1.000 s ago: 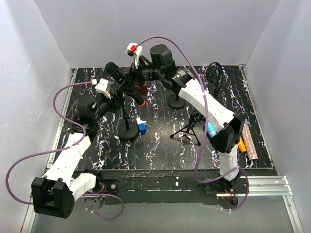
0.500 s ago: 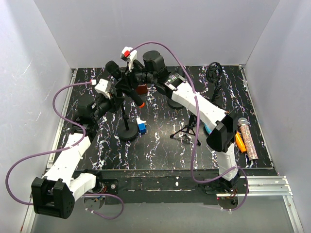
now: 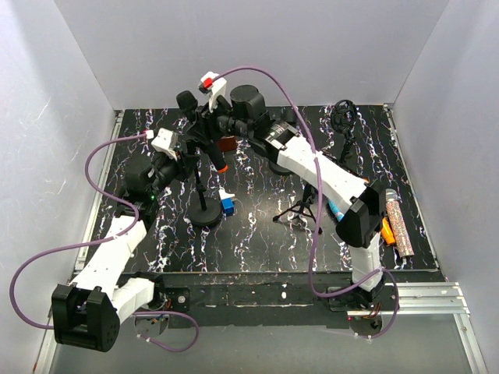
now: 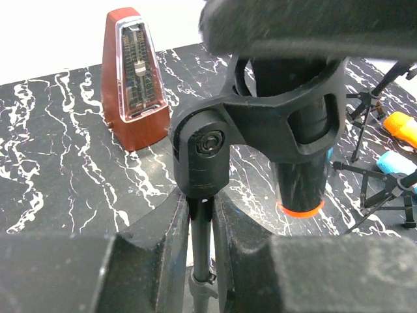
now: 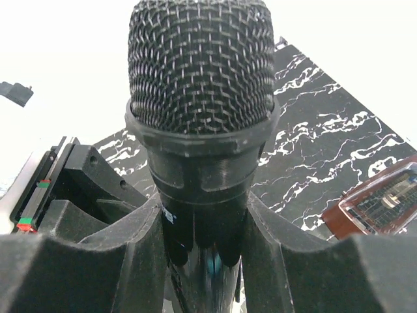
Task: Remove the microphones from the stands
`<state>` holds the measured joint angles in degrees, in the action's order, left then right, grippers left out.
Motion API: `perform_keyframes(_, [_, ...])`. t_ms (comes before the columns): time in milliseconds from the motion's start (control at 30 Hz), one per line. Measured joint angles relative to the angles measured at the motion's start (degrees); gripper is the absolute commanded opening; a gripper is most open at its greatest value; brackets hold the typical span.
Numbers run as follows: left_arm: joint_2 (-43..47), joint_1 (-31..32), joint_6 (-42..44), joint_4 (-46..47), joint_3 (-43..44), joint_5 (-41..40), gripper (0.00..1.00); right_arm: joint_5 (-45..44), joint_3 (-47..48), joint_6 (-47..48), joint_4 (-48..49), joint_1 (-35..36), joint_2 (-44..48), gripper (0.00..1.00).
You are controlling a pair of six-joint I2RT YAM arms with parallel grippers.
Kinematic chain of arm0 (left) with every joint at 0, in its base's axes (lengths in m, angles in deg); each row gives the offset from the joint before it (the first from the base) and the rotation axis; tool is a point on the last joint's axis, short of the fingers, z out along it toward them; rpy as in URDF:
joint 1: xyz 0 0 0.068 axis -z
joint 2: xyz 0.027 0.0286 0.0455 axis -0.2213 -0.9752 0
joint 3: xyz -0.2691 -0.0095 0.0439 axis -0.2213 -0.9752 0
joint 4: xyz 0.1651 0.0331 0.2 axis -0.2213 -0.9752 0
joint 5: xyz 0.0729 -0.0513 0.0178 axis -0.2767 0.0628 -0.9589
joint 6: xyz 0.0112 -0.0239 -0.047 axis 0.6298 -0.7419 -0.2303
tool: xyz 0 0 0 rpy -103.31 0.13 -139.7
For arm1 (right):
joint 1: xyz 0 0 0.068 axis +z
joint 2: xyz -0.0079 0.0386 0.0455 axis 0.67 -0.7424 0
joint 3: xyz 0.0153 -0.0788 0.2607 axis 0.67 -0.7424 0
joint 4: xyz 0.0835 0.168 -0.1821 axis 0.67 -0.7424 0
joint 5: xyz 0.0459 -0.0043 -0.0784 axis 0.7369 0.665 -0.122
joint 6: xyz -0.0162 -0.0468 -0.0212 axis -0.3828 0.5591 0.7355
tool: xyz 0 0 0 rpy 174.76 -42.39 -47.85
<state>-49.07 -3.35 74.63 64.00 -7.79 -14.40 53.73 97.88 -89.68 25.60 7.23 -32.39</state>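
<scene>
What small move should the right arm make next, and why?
Probably slide the microphone up along its axis, out of the clip holding it. The right jaws grip it below the mesh head; the left jaws clamp the stand pole.

The microphone (image 5: 199, 98) was black, with an orange ring (image 4: 300, 209) at its tail. The tabletop (image 4: 58, 150) was black, veined white. The metronome (image 4: 133, 78), at eleven o'clock, was reddish-brown.

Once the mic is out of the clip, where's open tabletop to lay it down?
Freest: the near-centre strip of table between the stand base and the small tripod. The back-right patch beside the shock-mount stand also looks bare. Crowded: the right edge by the glitter microphone.
</scene>
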Motion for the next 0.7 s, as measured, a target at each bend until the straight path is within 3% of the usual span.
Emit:
perform_keyframes(167, [0.09,-0.52,-0.07,0.0,-0.09,-1.27,0.0,-0.96,-3.17,-3.19,3.98,-2.16,3.32,0.01])
perform_keyframes(433, [1.01,-1.81,-0.09,-1.14,-0.33,-3.02,0.0,-7.13,-4.76,-0.04,10.45,-11.52,13.51,0.01])
perform_keyframes(567, [1.03,-1.84,0.17,-1.42,-0.2,-2.49,0.0,-6.58,-5.38,5.01,9.66,-12.24,18.23,0.01])
perform_keyframes(700, [1.14,-1.86,0.55,-3.17,0.63,-1.81,0.0,-3.65,-10.47,10.56,2.62,-14.23,24.92,0.01])
